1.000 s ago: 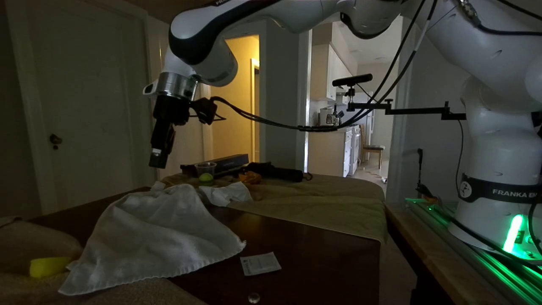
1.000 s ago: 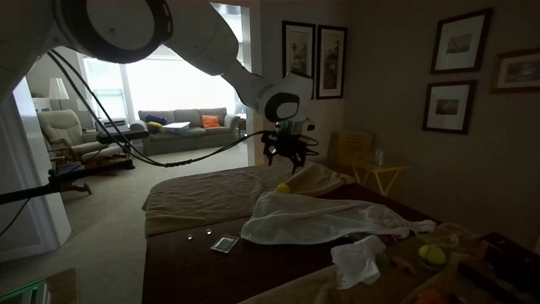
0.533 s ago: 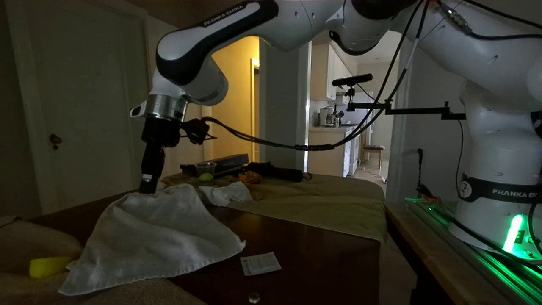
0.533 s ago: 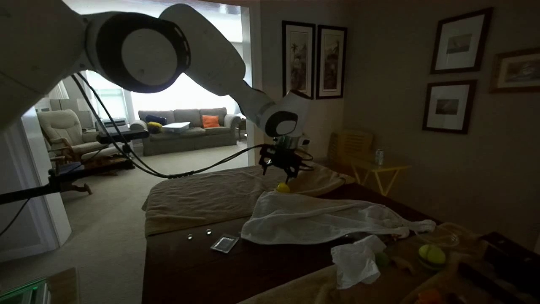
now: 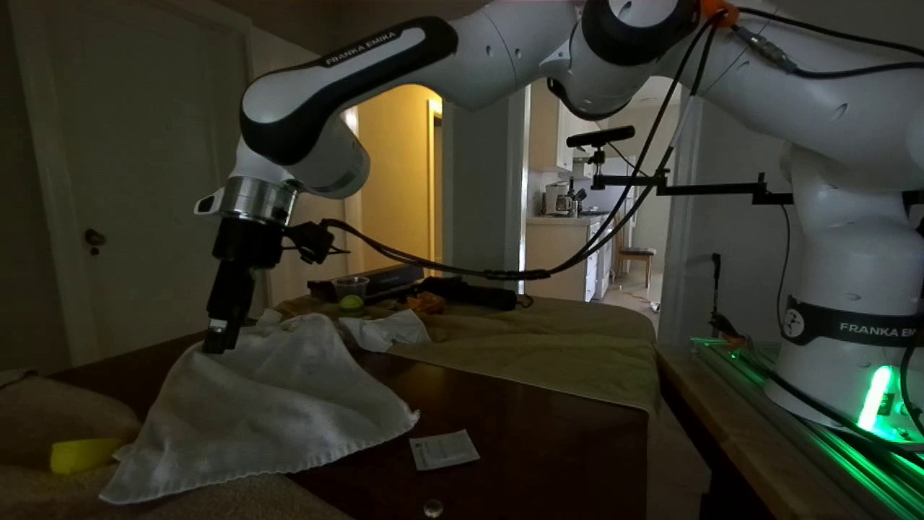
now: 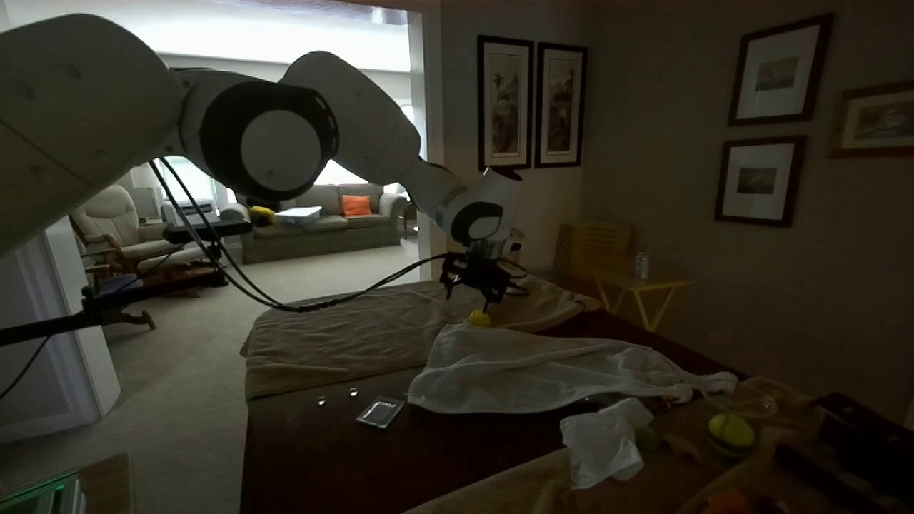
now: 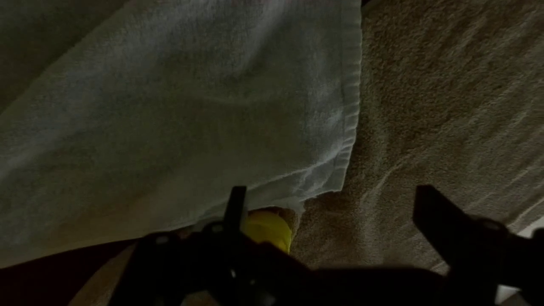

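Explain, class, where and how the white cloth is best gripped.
Probably pinch the white cloth by its hemmed corner from above: in the wrist view, it ends thin and loose over the brown towel, and the open claw points down near it. Aim clear of the yellow object close beside.

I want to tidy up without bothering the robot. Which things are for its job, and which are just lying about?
Probably for its job, nearest the open gripper:
White cloth
Yellow thing

Seemingly just lying about, farther from it:
Packet
Crumpled white thing
Clear cup
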`<state>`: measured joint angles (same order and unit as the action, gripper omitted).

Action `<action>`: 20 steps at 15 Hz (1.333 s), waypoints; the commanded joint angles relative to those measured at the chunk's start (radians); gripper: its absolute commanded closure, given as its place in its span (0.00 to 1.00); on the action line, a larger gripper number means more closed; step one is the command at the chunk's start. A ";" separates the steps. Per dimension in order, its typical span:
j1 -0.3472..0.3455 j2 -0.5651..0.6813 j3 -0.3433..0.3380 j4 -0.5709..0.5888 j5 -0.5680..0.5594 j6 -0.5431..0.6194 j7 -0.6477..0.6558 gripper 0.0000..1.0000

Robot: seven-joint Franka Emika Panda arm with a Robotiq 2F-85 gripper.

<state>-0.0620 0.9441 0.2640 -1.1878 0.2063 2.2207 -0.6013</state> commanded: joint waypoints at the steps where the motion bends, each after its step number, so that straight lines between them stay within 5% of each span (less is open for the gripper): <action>1: -0.001 0.002 0.001 0.007 0.000 -0.003 -0.002 0.00; 11: 0.146 0.069 -0.058 0.098 -0.015 -0.035 0.402 0.00; 20: 0.280 0.161 -0.224 0.291 -0.189 -0.238 0.637 0.00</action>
<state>0.1684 1.0421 0.0867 -1.0463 0.0927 2.0918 -0.0406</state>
